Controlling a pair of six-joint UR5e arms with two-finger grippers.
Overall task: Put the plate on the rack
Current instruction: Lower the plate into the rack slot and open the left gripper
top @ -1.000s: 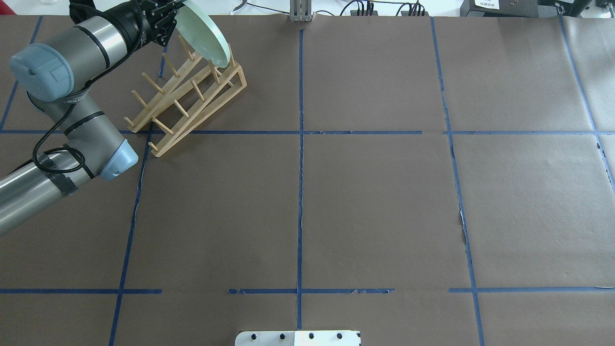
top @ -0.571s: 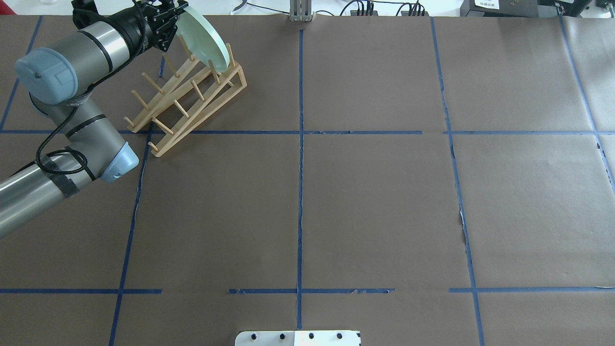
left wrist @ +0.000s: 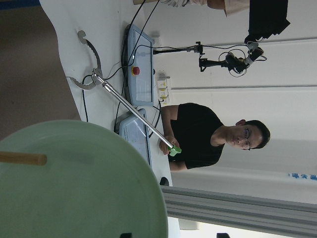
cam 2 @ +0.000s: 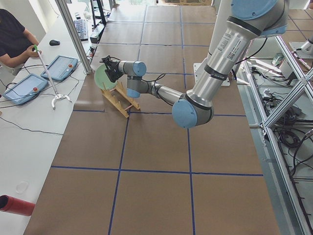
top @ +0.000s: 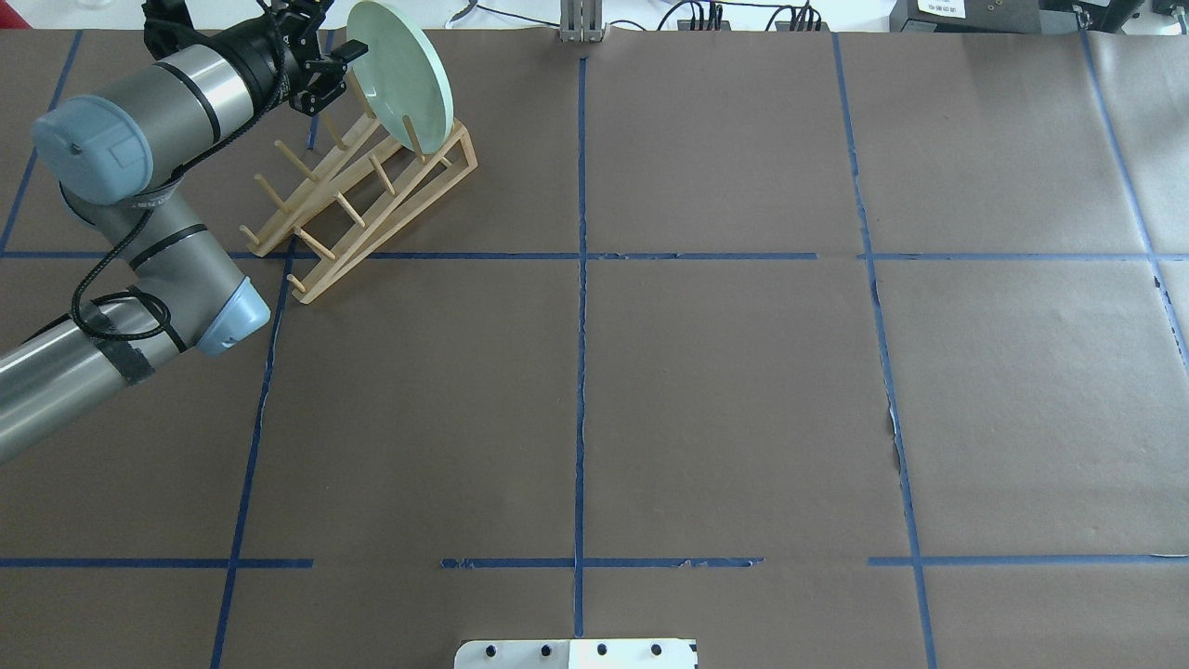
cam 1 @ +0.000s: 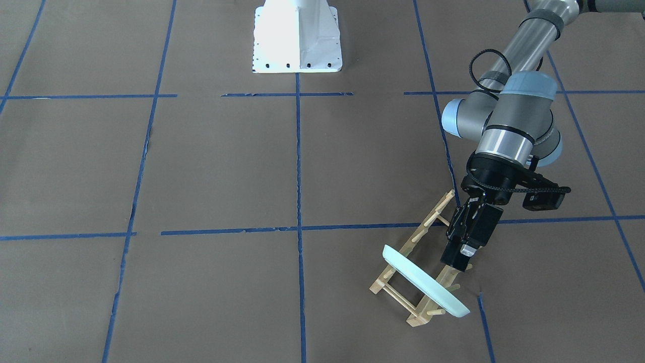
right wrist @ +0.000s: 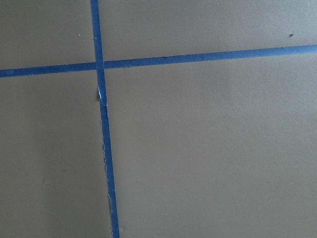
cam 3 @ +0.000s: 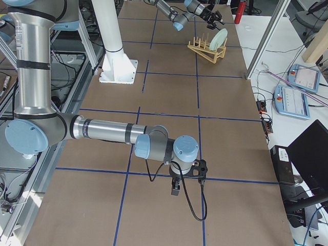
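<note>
One plate (top: pixel 401 65), one rack (top: pixel 367 190), two arms. The plate stands on edge at the far end of the rack, tilted, between the pegs of the rack's two rows. It is at the far left of the table (top: pixel 725 390) in the overhead view. Some pegs at that end are hidden behind the plate, so there is no full peg count.

The left gripper (top: pixel 333 74) is just beside the plate's rim, over the rack. Its jaws look spread in the overhead view and are not pinching the plate. Whether a fingertip touches the rim is hard to tell.

The left wrist view shows the plate's face cut off at the lower left, with one peg (left wrist: pixel 22 158) across it. No fingers are clearly in view there. One operator (left wrist: pixel 208 134) sits behind, holding one grabber stick (left wrist: pixel 133 111).

The right gripper (cam 3: pixel 176 188) shows only in the right side view, well above the table and well apart from the rack. Its jaws are wide open. The right wrist view shows only brown paper and blue tape lines.
</note>
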